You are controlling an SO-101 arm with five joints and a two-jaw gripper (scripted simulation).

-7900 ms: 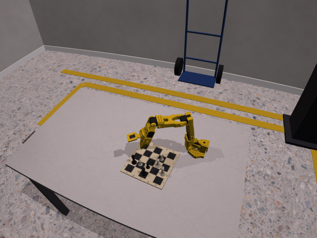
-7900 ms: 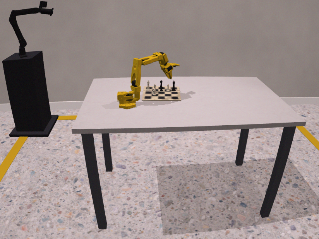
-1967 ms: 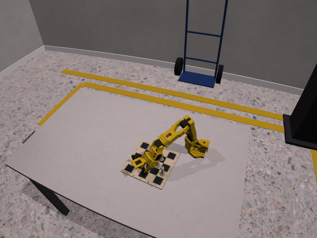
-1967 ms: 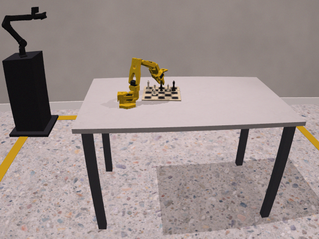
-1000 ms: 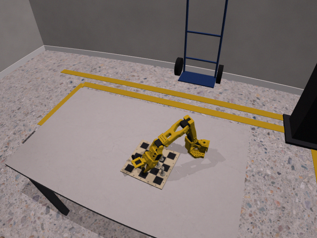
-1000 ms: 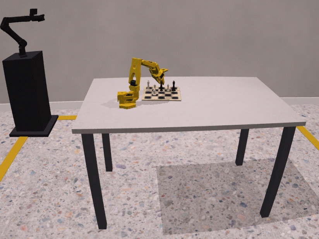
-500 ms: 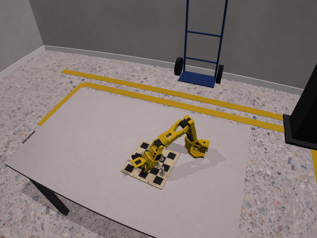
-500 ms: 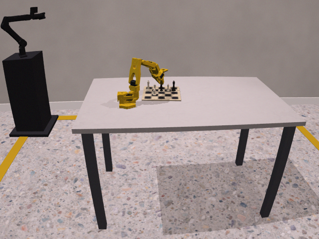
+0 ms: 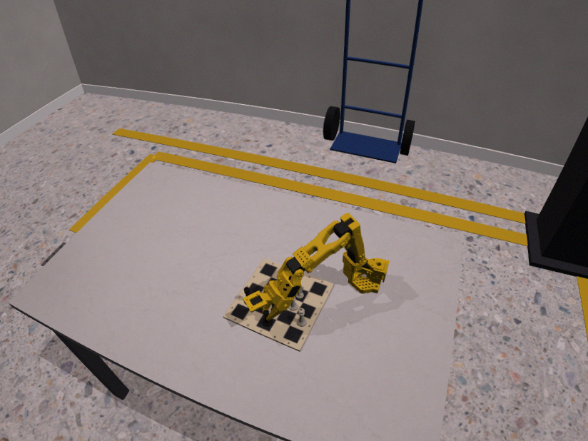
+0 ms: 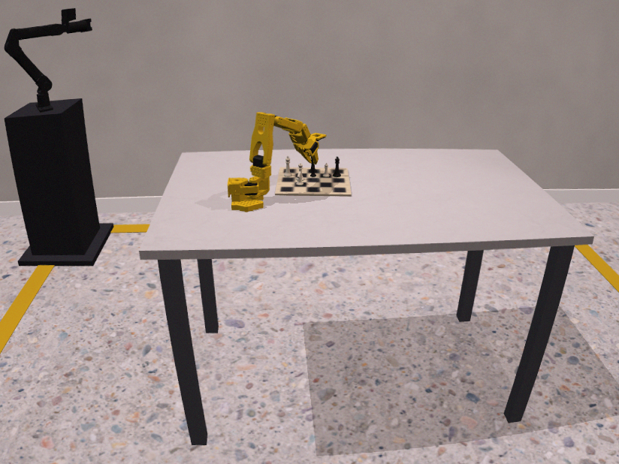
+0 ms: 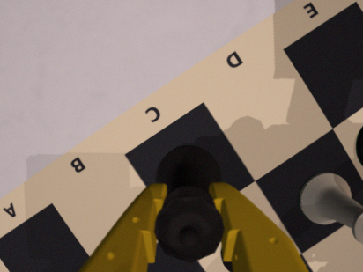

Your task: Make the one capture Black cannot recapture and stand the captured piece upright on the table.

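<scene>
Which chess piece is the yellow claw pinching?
The black piece on the dark square by the letter C. The gripper is shut on its head; the white piece beside it stands free.

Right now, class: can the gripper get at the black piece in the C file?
Yes, it seems so: the gripper is already shut on the black piece, one finger on each side, nothing between.
</scene>
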